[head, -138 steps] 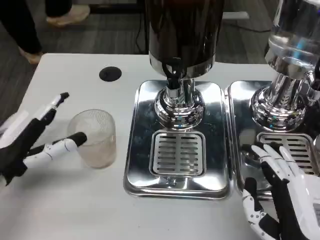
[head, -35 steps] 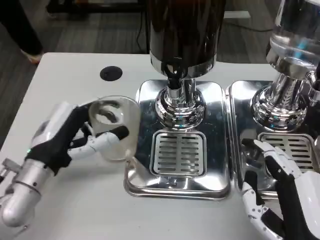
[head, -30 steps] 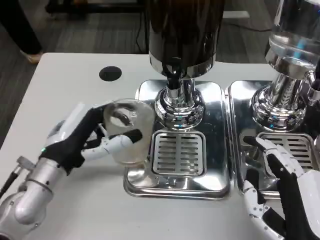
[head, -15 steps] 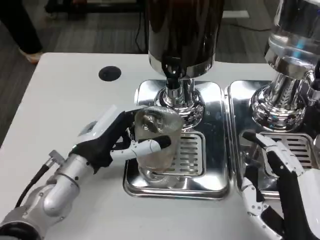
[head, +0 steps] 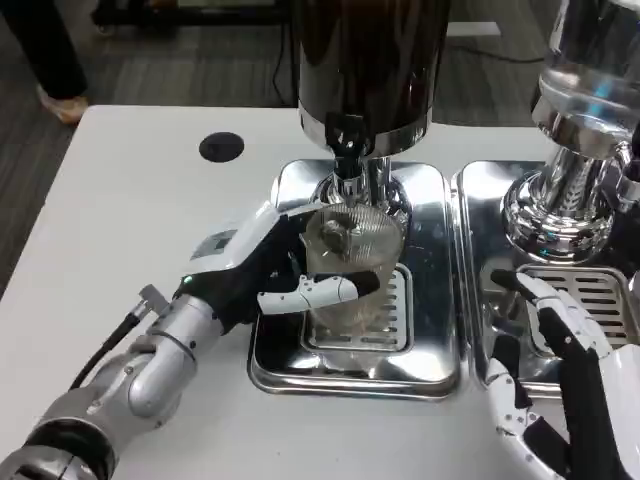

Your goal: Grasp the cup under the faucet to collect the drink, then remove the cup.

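Fingers of the left hand (head: 262, 272) are wrapped around the clear plastic cup (head: 352, 268), which is held over the slotted drip grate (head: 392, 310) of the shiny metal tray (head: 290, 368), right under the black faucet (head: 346, 140) of the dark drink dispenser (head: 368, 60). The right hand (head: 560, 385) is kept released with its fingers spread, raised over the second tray (head: 478, 330), by its silver dispenser (head: 585, 90).
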You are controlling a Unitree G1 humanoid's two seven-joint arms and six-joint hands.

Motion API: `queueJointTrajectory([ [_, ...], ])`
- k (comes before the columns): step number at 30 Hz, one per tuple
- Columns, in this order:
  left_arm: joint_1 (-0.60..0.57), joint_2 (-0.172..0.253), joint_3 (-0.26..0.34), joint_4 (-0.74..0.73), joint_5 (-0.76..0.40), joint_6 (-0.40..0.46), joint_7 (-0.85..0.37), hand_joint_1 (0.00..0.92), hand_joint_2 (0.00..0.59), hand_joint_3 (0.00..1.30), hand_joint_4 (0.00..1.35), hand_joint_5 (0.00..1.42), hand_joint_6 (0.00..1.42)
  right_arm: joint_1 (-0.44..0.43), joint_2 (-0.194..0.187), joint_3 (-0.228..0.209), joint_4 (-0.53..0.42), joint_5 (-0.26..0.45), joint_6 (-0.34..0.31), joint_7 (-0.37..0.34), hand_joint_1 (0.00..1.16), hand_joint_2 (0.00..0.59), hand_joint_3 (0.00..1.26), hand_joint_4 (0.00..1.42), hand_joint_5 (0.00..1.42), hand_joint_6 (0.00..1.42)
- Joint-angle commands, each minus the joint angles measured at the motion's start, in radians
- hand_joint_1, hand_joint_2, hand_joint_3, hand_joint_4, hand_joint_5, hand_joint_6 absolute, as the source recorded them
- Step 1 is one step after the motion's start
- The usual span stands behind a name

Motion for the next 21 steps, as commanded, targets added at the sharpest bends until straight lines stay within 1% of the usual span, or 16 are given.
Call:
queueJointTrajectory([
  [1, -0.023, -0.001, -0.023, 0.004, 0.020, 0.012, 0.011, 0.121, 0.210, 0.26, 0.32, 0.53, 0.64, 0.006, 0.006, 0.001, -0.018, -0.001, -0.001, -0.003, 0.47, 0.553, 0.26, 0.20, 0.16, 0.32],
  [2, -0.023, 0.001, -0.025, 0.003, 0.020, 0.011, 0.009, 0.110, 0.205, 0.25, 0.29, 0.48, 0.57, 0.005, 0.006, 0.001, -0.017, 0.001, 0.000, -0.001, 0.47, 0.553, 0.26, 0.20, 0.16, 0.32],
  [4, -0.022, 0.007, -0.029, 0.001, 0.020, 0.007, 0.004, 0.093, 0.189, 0.25, 0.27, 0.44, 0.49, 0.002, 0.007, 0.001, -0.015, 0.003, 0.000, 0.002, 0.47, 0.553, 0.26, 0.20, 0.17, 0.32],
  [9, -0.022, 0.017, -0.033, -0.001, 0.011, 0.003, -0.003, 0.051, 0.152, 0.22, 0.21, 0.35, 0.35, -0.010, 0.007, 0.002, -0.005, 0.008, -0.001, 0.004, 0.47, 0.553, 0.26, 0.21, 0.17, 0.32],
  [15, -0.020, 0.037, -0.034, -0.010, 0.005, -0.013, -0.015, 0.030, 0.126, 0.20, 0.15, 0.31, 0.29, -0.034, 0.006, 0.006, 0.017, 0.016, -0.005, 0.004, 0.47, 0.553, 0.26, 0.21, 0.17, 0.32],
  [21, -0.013, 0.050, -0.032, -0.017, 0.001, -0.026, -0.021, 0.015, 0.117, 0.19, 0.12, 0.27, 0.26, -0.050, 0.000, 0.008, 0.030, 0.022, -0.009, 0.002, 0.47, 0.553, 0.26, 0.21, 0.18, 0.34],
])
